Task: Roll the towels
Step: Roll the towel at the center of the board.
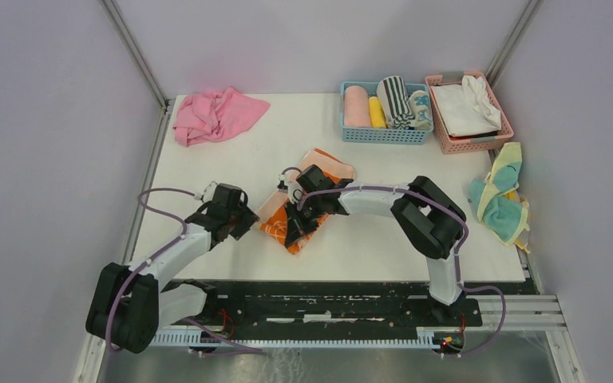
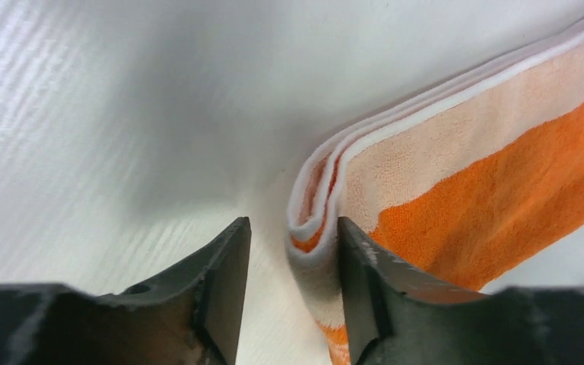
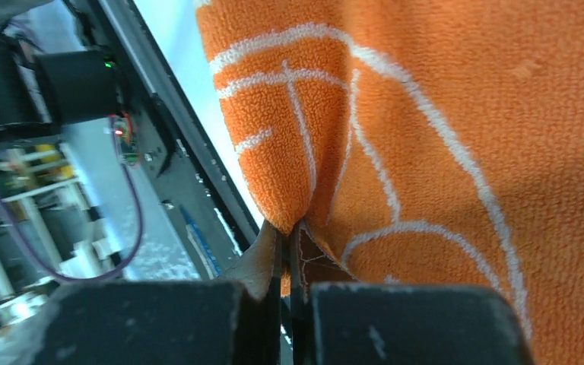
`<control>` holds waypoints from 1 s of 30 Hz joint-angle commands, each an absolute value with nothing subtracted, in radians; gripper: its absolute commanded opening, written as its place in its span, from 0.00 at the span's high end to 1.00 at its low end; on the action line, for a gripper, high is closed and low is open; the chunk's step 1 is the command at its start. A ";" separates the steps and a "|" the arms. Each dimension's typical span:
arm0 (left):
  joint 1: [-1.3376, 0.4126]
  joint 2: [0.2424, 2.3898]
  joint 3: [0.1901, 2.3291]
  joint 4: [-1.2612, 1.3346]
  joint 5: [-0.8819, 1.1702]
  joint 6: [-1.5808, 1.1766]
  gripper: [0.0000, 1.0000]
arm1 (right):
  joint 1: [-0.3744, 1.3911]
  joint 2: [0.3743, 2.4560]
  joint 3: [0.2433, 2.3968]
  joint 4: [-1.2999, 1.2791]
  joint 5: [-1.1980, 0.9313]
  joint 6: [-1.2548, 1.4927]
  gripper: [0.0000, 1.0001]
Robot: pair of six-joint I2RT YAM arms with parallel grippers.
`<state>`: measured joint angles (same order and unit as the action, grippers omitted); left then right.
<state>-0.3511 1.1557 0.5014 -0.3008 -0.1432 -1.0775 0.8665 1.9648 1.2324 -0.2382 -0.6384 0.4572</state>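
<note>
Orange towel centre of table, folded, not rolled. My right tool clenched on its cloth; left tool straddles the folded edge, grip: cannot tell. Rolls already in blue basket, upper right. Pink towel, teal-yellow towel lie crumpled.

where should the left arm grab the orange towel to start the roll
I'd take the rounded folded end of the orange towel, where its layers stack, coming in low from the left along the table. That end is thick and rounded, so the left end effector can straddle all layers. The right end effector pinches the cloth elsewhere.
</note>
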 commanded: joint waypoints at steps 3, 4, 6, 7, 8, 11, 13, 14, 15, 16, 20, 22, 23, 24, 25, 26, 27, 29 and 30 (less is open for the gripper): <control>-0.256 0.999 0.499 -0.369 -0.123 -0.978 0.35 | 0.783 2.026 1.242 -0.105 -0.876 0.639 1.00; -0.239 0.974 0.488 -0.370 -0.101 -0.974 0.31 | 0.771 2.034 1.245 -0.098 -0.891 0.649 1.00; -0.216 0.926 0.472 -0.379 -0.063 -0.967 0.27 | 0.751 2.059 1.249 -0.080 -0.924 0.677 1.00; -0.211 0.906 0.464 -0.382 -0.047 -0.962 0.25 | 0.740 2.070 1.248 -0.066 -0.937 0.694 1.00; -0.206 0.889 0.457 -0.385 -0.033 -0.959 0.24 | 0.731 2.081 1.248 -0.054 -0.945 0.706 1.00; -0.201 0.851 0.434 -0.375 0.011 -0.949 0.21 | 0.713 2.109 1.260 -0.051 -0.957 0.712 1.00; -0.201 0.834 0.413 -0.329 0.055 -0.948 0.19 | 0.706 2.129 1.273 -0.058 -0.960 0.710 1.00; -0.201 0.829 0.401 -0.301 0.073 -0.949 0.18 | 0.704 2.138 1.277 -0.058 -0.963 0.709 1.00; -0.200 0.830 0.386 -0.266 0.098 -0.951 0.18 | 0.703 2.150 1.282 -0.059 -0.965 0.711 1.00; -0.200 0.835 0.377 -0.238 0.117 -0.951 0.17 | 0.700 2.159 1.286 -0.060 -0.965 0.712 1.00; -0.200 0.902 0.361 -0.153 0.157 -0.951 0.18 | 0.692 2.191 1.288 -0.051 -0.965 0.720 1.00; -0.201 0.943 0.358 -0.118 0.169 -0.952 0.20 | 0.688 2.202 1.287 -0.049 -0.963 0.720 1.00; -0.200 0.964 0.359 -0.101 0.178 -0.952 0.21 | 0.688 2.207 1.287 -0.048 -0.962 0.719 1.00; -0.199 0.980 0.360 -0.080 0.186 -0.954 0.21 | 0.688 2.209 1.287 -0.048 -0.961 0.719 1.00; -0.200 0.996 0.361 -0.062 0.191 -0.957 0.22 | 0.686 2.211 1.288 -0.048 -0.961 0.719 1.00; -0.200 1.010 0.361 -0.046 0.191 -0.958 0.23 | 0.686 2.212 1.287 -0.049 -0.961 0.718 1.00; -0.200 1.023 0.364 -0.034 0.188 -0.959 0.25 | 0.686 2.212 1.290 -0.050 -0.962 0.715 1.00; -0.199 1.052 0.378 -0.022 0.179 -0.956 0.31 | 0.686 2.211 1.292 -0.062 -0.961 0.709 1.00; -0.202 1.067 0.384 -0.016 0.173 -0.953 0.34 | 0.686 2.211 1.294 -0.064 -0.961 0.706 1.00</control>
